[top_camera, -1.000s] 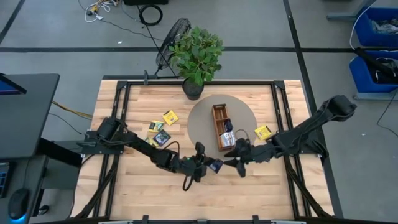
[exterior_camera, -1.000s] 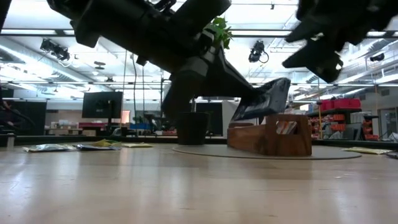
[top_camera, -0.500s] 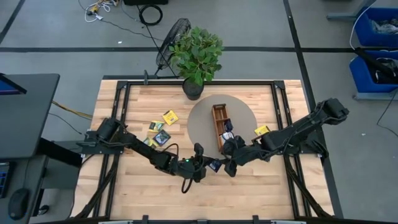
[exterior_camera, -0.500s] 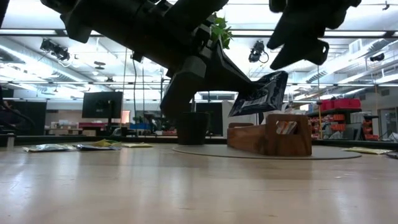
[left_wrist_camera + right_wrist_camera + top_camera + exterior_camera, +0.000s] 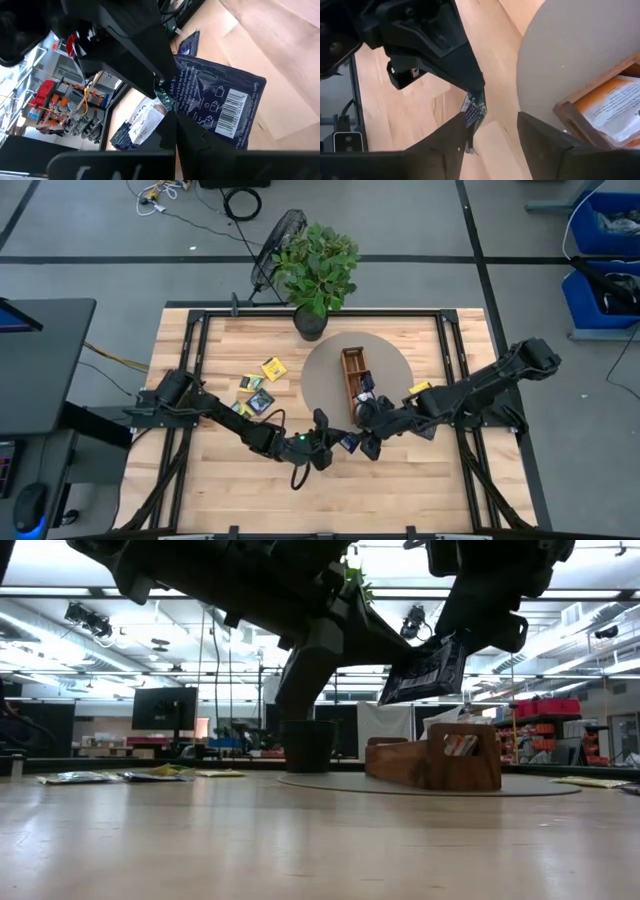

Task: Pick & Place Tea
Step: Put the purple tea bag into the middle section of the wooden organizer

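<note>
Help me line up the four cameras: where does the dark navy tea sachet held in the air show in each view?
High view: the dark navy square tea sachet sits between the two pincers, near the table's front middle.
Low view: sachet hangs upper right of centre, above the tray.
Left wrist view: sachet fills the centre-right.
Right wrist view: only its thin edge shows, at centre.
Shared landmark: the long brown wooden compartment tray, seen in the high, low and right wrist views.
</note>
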{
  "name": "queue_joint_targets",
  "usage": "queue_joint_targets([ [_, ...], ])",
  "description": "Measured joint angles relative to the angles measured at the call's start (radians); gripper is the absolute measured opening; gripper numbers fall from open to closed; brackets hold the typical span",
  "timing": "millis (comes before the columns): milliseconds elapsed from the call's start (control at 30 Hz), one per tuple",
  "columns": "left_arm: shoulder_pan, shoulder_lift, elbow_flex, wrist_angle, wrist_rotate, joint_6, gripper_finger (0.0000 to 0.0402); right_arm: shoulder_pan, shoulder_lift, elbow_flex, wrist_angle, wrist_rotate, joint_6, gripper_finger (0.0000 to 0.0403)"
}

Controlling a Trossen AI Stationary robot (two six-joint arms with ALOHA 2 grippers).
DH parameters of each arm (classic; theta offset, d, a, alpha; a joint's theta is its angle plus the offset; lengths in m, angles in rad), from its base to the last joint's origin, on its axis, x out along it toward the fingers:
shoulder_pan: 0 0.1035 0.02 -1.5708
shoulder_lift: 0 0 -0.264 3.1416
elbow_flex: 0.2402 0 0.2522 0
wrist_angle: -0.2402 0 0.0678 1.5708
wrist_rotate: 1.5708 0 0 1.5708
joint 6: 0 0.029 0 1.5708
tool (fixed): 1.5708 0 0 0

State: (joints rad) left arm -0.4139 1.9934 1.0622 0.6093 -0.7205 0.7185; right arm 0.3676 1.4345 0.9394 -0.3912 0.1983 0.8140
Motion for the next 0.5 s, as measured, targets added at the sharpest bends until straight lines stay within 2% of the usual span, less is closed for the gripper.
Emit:
queue_joint_targets([
  [200, 0.003, 0.000, 0.000, -0.004, -0.001, -0.025, 0.0003, -0.023, 0.000, 0.000, -0.002, -0.028, -0.007, 0.0131],
  [400, 0.002, 0.000, 0.000, 0.000, 0.000, -0.065, 0.0023, -0.027, 0.000, 0.000, -0.008, -0.061, -0.021, 0.0017],
  [500, 0.002, 0.000, 0.000, 0.000, 0.007, -0.096, 0.0043, -0.027, 0.000, -0.002, -0.010, -0.060, -0.026, 0.0012],
])
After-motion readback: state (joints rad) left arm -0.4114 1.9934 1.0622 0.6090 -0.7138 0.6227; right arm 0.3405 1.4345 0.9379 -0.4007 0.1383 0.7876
